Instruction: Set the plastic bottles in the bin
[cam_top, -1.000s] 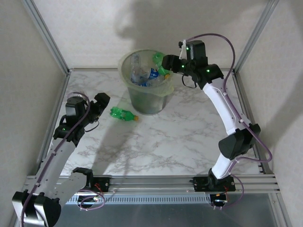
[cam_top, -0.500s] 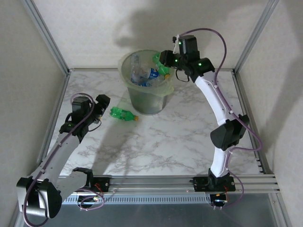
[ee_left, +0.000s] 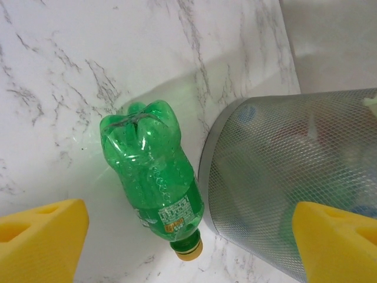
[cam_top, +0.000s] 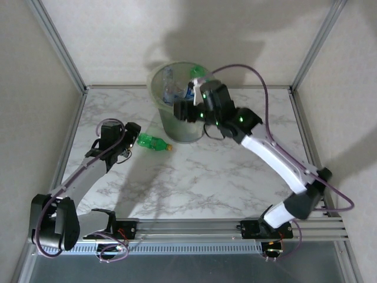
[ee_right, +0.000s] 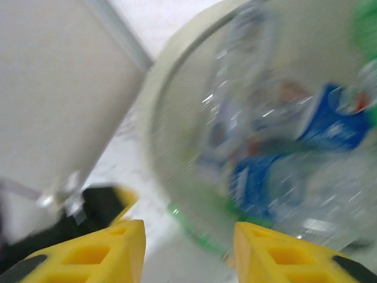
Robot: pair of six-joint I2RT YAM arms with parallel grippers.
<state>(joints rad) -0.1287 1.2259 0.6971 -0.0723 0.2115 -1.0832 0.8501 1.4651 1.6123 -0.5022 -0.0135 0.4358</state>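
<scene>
**Q:** Left hand (cam_top: 131, 135), holding anything?

**A:** No. Its yellow fingers (ee_left: 41, 242) are spread wide and empty. They frame, without touching, a green bottle (ee_left: 154, 180) lying on the marble surface (cam_top: 235, 171) just beside the bin (cam_top: 154, 82).

**Q:** Right hand (cam_top: 180, 110)?

**A:** Over the bin's rim, partly open, gripping nothing. Clear blue-labelled bottles (ee_right: 330, 121) lie inside the bin.
</scene>
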